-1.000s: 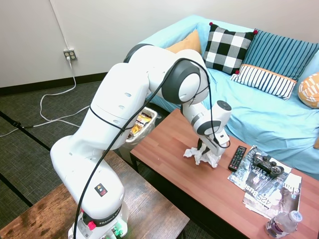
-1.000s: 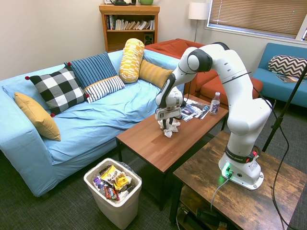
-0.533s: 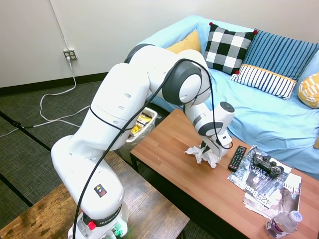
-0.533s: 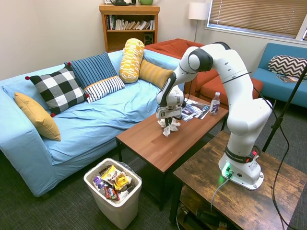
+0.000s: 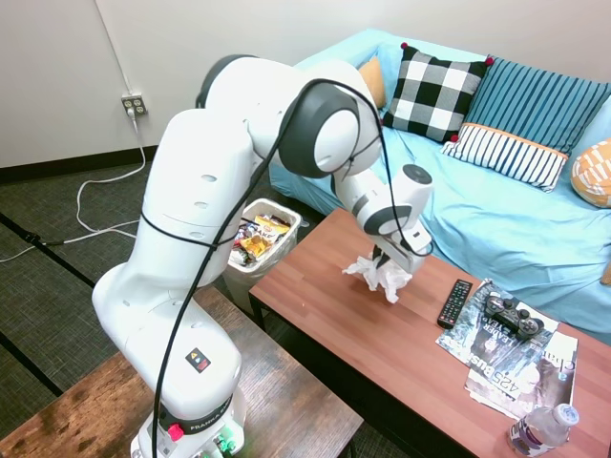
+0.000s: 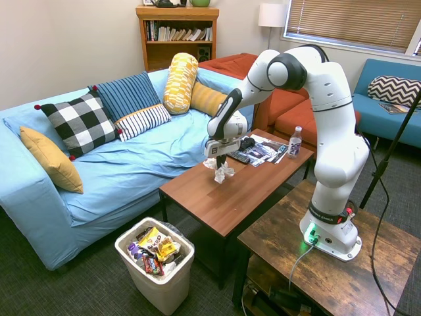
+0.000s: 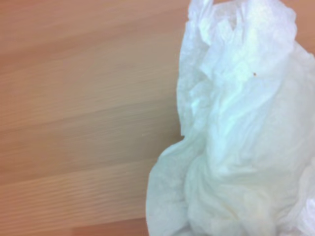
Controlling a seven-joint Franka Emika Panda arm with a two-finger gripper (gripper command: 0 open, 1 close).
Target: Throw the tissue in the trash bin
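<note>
And up it comes: since a second ago the arm has risen and swung toward the sofa end of the counter (image 5: pixel 334 315), and the tissue (image 5: pixel 378 275) that sat on the wood is now off it, hanging in the air. The hand (image 5: pixel 391 260) is closed on the top of the wad, fingers pinched together with the paper drooping below them. In the second exterior view the tissue (image 6: pixel 222 172) dangles just above the counter (image 6: pixel 217 197), with the hand (image 6: pixel 219 160) right over it. The wrist view is filled on 1 side by crumpled white tissue (image 7: pixel 236 132) against wood grain, slightly soft in focus, so how far it clears the surface is hard to judge there. The trash bin (image 6: pixel 161 284) stands on the carpet near the counter's end, already holding colourful wrappers; seen from the other side, the trash bin (image 5: pixel 246 275) peeks out behind the arm. Far along the counter lie a remote (image 5: pixel 454 302), magazines (image 5: pixel 511 367), a game controller (image 5: pixel 508 313) and 1 water bottle (image 5: pixel 542 428).
</note>
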